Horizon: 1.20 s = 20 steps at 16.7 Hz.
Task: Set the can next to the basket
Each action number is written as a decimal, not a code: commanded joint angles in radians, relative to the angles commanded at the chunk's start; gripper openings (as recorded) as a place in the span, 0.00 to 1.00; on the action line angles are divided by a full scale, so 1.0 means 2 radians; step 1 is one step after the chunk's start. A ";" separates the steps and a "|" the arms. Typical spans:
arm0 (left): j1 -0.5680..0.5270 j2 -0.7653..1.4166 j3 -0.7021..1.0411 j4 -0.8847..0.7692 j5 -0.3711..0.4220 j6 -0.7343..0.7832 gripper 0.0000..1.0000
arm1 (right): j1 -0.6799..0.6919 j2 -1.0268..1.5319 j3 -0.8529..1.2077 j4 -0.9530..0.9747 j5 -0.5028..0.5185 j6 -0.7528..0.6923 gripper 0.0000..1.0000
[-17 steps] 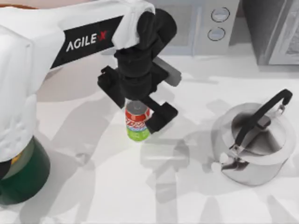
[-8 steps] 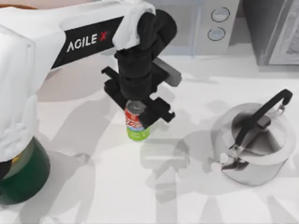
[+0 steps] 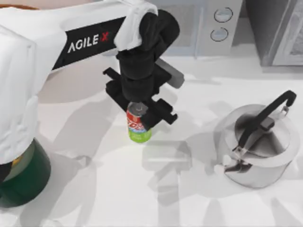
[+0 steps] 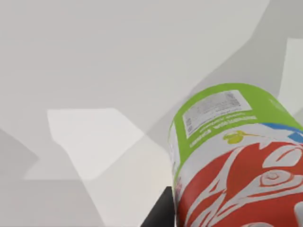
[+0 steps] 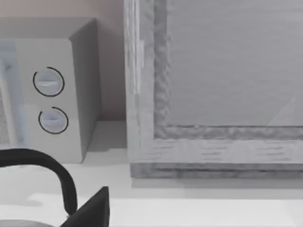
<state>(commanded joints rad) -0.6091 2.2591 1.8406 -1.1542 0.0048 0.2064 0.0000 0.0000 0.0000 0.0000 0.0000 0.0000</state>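
- Left arm [image 3: 57,42]: extended from the top view's left edge across the table toward its middle; white link, black wrist pointed straight down.
- Left gripper [image 3: 138,113]: positioned below the wrist, fingers closed against the sides of the can [image 3: 138,124], one finger on each side.
- Can upright, lime-green base toward the table.

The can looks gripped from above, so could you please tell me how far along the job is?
Done: the left tool has closed on the can, gripping its upper part. In hand: the can stands upright near the table middle, between the green kettle and the silver kettle; whether it has lifted off cannot be told. Left: carrying it to the basket, whose rim peeks in at the top-left corner, and releasing.
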 joint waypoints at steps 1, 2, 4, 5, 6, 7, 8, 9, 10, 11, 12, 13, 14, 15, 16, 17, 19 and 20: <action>0.000 0.000 0.000 0.000 0.000 0.000 0.00 | 0.000 0.000 0.000 0.000 0.000 0.000 1.00; 0.000 0.000 0.000 0.000 0.000 0.000 0.00 | 0.000 0.000 0.000 0.000 0.000 0.000 1.00; 0.000 -0.001 0.000 0.000 0.000 0.000 0.00 | 0.000 0.000 0.000 0.000 0.000 0.000 1.00; 0.001 -0.002 -0.001 0.000 0.001 0.001 0.00 | 0.000 0.000 0.000 0.000 0.000 0.000 1.00; 0.007 -0.007 -0.002 -0.002 0.004 0.004 0.00 | 0.000 0.000 0.000 0.000 0.000 0.000 1.00; 0.018 -0.018 -0.006 -0.006 0.009 0.010 0.00 | 0.000 0.000 0.000 0.000 0.000 0.000 1.00; 0.034 -0.032 -0.012 -0.013 0.015 0.018 0.00 | 0.000 0.000 0.000 0.000 0.000 0.000 1.00; 0.055 -0.048 -0.020 -0.021 0.022 0.027 0.00 | 0.000 0.000 0.000 0.000 0.000 0.000 1.00; 0.079 -0.064 -0.028 -0.028 0.029 0.037 0.00 | 0.000 0.000 0.000 0.000 0.000 0.000 1.00; 0.107 -0.080 -0.037 -0.035 0.035 0.047 0.00 | 0.000 0.000 0.000 0.000 0.000 0.000 1.00; 0.137 -0.094 -0.046 -0.040 0.040 0.056 0.00 | 0.000 0.000 0.000 0.000 0.000 0.000 1.00; 0.170 -0.108 -0.056 -0.043 0.043 0.066 0.00 | 0.000 0.000 0.000 0.000 0.000 0.000 1.00; 0.206 -0.120 -0.065 -0.044 0.044 0.074 0.00 | 0.000 0.000 0.000 0.000 0.000 0.000 1.00; 0.244 -0.130 -0.074 -0.043 0.043 0.081 0.00 | 0.000 0.000 0.000 0.000 0.000 0.000 1.00; 0.284 -0.139 -0.081 -0.041 0.041 0.088 0.00 | 0.000 0.000 0.000 0.000 0.000 0.000 1.00; 0.323 -0.144 -0.088 -0.036 0.038 0.094 0.00 | 0.000 0.000 0.000 0.000 0.000 0.000 1.00; 0.396 -0.150 -0.103 -0.023 0.027 0.105 0.00 | 0.000 0.000 0.000 0.000 0.000 0.000 1.00; 0.427 -0.149 -0.112 -0.013 0.021 0.108 0.00 | 0.000 0.000 0.000 0.000 0.000 0.000 1.00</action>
<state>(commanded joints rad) 0.2440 1.9602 1.6169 -1.1808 0.0465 0.4231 0.0000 0.0000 0.0000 0.0000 0.0000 0.0000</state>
